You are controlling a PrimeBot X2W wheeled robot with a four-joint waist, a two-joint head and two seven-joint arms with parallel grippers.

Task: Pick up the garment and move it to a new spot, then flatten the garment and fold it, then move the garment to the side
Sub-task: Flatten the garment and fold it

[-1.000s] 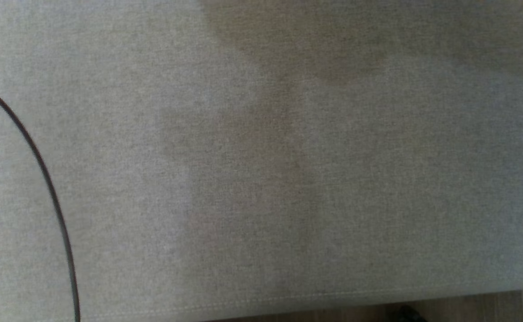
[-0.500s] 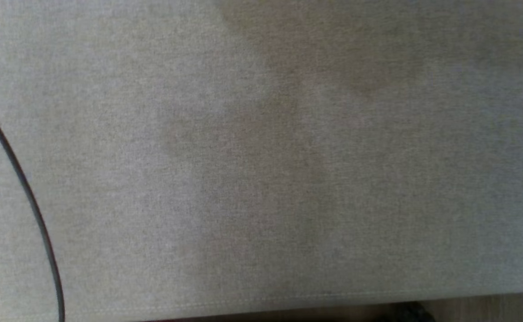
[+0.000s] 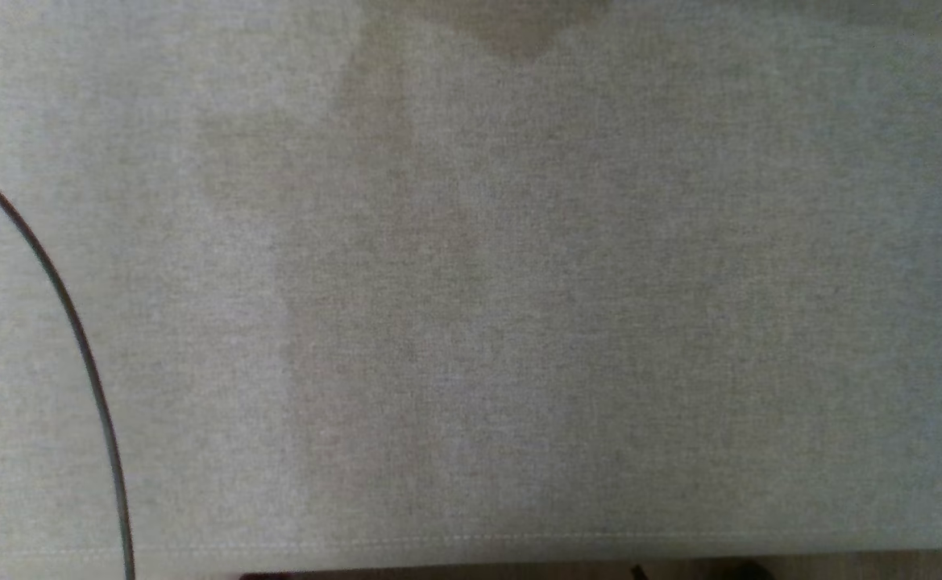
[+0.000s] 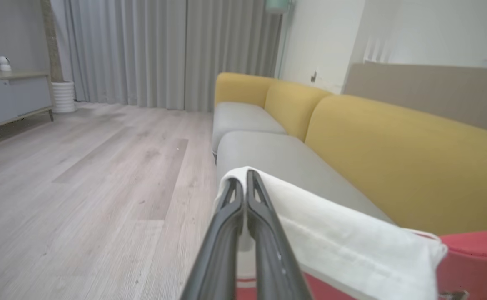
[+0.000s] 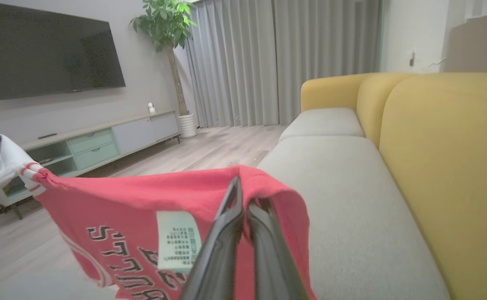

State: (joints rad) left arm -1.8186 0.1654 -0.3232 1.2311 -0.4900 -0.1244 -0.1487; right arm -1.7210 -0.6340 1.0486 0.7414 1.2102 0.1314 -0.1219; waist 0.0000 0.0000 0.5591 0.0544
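Over the grey sofa seat (image 3: pixel 680 322), left gripper (image 4: pixel 242 180) and right gripper (image 5: pixel 244 196) each pinch an edge of the red-and-white garment (image 5: pixel 143 196), held aloft between them, and its faint shadow (image 3: pixel 342 282) has slid up-left across it, so the carry likely continues.

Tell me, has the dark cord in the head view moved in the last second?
No move that I can tell. The dark cord still meets the cushion's stitched seam near the lower left; the small shift looks like the camera's.
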